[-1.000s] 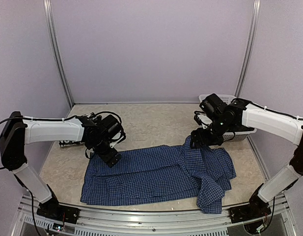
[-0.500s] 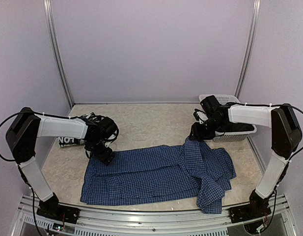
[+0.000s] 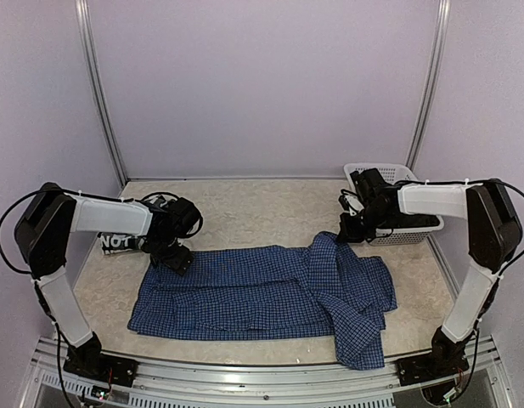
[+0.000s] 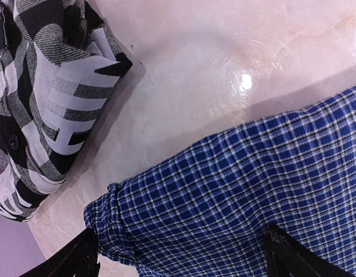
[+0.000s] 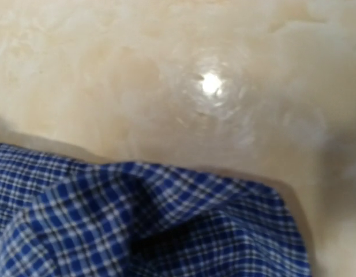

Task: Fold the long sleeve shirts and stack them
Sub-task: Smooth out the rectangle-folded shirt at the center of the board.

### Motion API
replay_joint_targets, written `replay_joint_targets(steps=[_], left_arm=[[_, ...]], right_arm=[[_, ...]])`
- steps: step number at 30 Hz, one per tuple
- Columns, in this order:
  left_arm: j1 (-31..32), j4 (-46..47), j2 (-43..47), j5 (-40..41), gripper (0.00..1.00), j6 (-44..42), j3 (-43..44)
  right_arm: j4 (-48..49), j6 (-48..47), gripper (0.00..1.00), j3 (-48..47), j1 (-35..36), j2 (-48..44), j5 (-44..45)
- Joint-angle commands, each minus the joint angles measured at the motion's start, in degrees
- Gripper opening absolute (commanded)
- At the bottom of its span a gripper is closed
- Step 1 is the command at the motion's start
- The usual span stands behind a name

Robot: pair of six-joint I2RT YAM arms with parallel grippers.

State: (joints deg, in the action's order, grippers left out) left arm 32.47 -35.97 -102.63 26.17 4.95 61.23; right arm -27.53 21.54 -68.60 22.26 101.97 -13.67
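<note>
Two shirts lay on the table point(image 3: 270, 208): one blue shirt point(image 3: 262, 289) spread along the near edge and one plaid shirt point(image 3: 117, 241) folded far left, with one white basket point(image 3: 389, 172) far right. The left fingers point(image 4: 284, 257) stood wide open astride the blue shirt's left hem, while the right fingers point(image 3: 350, 231) were pinched shut on its far edge, bare table behind

Spread shirt point(image 3: 262, 289): worktop point(image 3: 262, 208) centre, near side. Folded shirt point(image 3: 117, 242): left, just beyond its far-left corner, under left forearm. Basket point(image 3: 397, 172): far right.
</note>
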Motion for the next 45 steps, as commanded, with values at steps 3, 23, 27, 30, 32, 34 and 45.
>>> replay_joint_targets(steps=[3, 23, 27, 30, 32, 34, 45], left_arm=[[-0.68, -3.45, -3.72, -0.42, 0.94, -0.21, -2.09], [1.26, -3.76, -3.28, -1.03, 0.94, -0.2, -1.45], [1.45, -3.76, -3.36, -1.2, 0.94, -0.2, -1.38], [1.46, -3.76, -3.37, -1.3, 0.94, -0.2, -1.38], [1.46, -3.76, -3.35, -1.44, 0.94, -0.27, -1.3], [1.47, -3.76, -3.45, -1.45, 0.94, -0.18, -1.29], [1.63, -3.89, -3.98, -1.65, 0.94, -0.11, -1.46]], right_arm=[[-0.57, -0.61, 0.11, -1.32, 0.7, -4.63, 2.2], [-22.85, 0.41, 0.5, -27.91, 20.06, 14.8, 34.38], [-27.31, 1.43, 0.51, -30.81, 20.87, 18.56, 38.78], [-30.25, 2.6, 0.5, -31.95, 21.0, 20.23, 41.8], [-30.95, 3.0, 0.48, -31.72, 21.03, 20.3, 43.05], [-31.84, 3.41, 0.45, -31.53, 20.98, 20.12, 43.83], [-32.74, 5.32, 0.25, -27.54, 19.97, 16.17, 44.13]])
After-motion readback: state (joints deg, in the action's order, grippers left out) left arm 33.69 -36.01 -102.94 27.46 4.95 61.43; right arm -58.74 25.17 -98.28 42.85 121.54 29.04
